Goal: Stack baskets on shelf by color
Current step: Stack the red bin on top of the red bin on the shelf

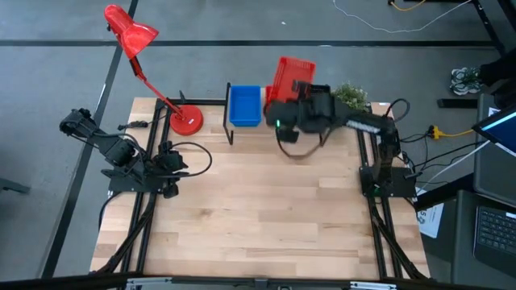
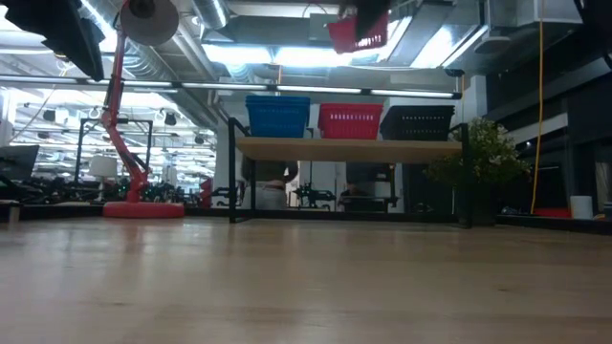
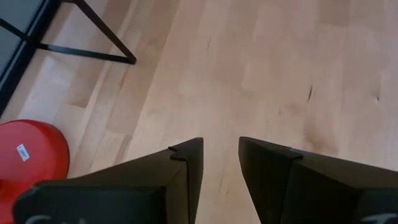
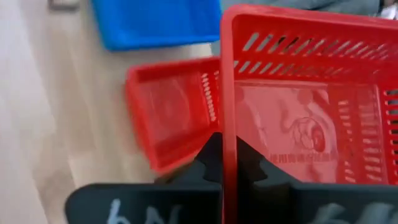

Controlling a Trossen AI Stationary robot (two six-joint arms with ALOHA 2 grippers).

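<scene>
Wood covers the whole bench [image 1: 258, 217], and its near part has nothing on it. On the left side, the left pincer [image 3: 221, 163] hovers by its stand with its two fingers a little apart and nothing between them. It waits near the base of a red lamp [image 1: 186, 122]. Farther back stands the shelf [image 2: 349, 148]. On it sit a blue basket [image 2: 278, 116], a red basket [image 2: 350, 121] and a black basket [image 2: 418, 122], side by side. Up above the shelf, the right pincer [image 4: 229, 163] is squeezed tight on the rim of another red basket, the held basket [image 4: 305, 118]. It hangs tilted in the air. The red basket on the shelf lies below the held one, a little toward the blue side. Both long sides seem to point front to back, I think, so it likely just needs to come down and slip inside. The right arm is much nearer than the left.
</scene>
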